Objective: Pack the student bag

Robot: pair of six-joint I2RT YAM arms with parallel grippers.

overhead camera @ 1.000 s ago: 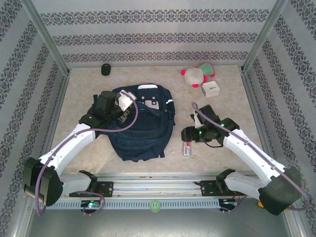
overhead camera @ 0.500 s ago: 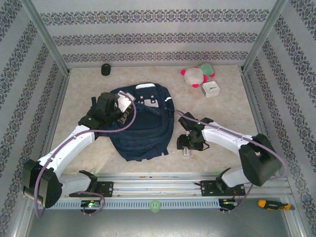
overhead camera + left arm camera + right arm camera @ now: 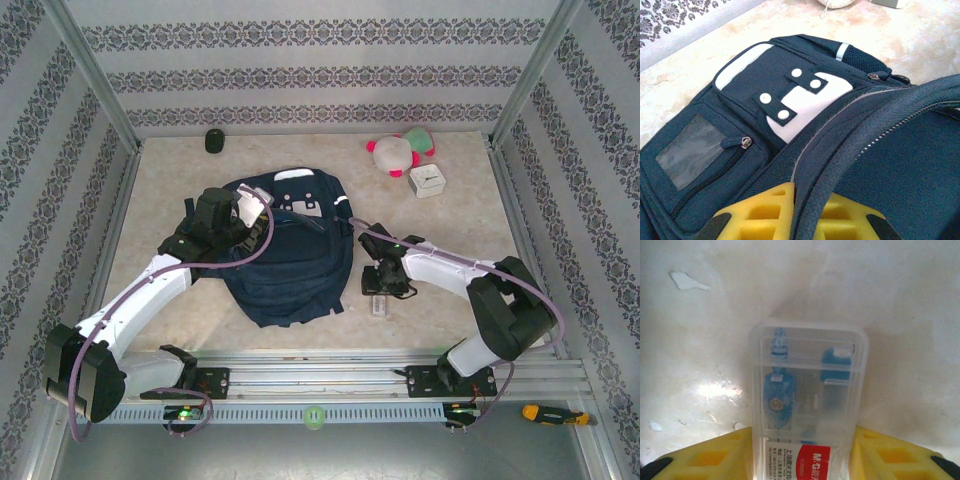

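Note:
The navy student bag (image 3: 285, 265) lies in the middle of the table, its white buckle patch (image 3: 790, 105) facing the far side. My left gripper (image 3: 245, 210) is over the bag's upper left and is shut on the edge of its opening (image 3: 807, 220), with the fabric rim pinched between the yellow pads. Just right of the bag, a clear plastic case (image 3: 378, 303) with blue parts and a red label lies on the table. My right gripper (image 3: 379, 288) is down over it. In the right wrist view the case (image 3: 807, 385) sits between the pads, which are still closing on it (image 3: 802, 460).
A pink, white and green plush toy (image 3: 400, 150) and a small white box (image 3: 428, 181) sit at the back right. A small black object (image 3: 214, 141) stands at the back left. Patterned walls close in three sides. A yellow-handled tool (image 3: 545, 412) lies beyond the front rail.
My right arm has come down onto the clear case, and its jaws have narrowed around it. My left gripper has stayed on the bag's rim.

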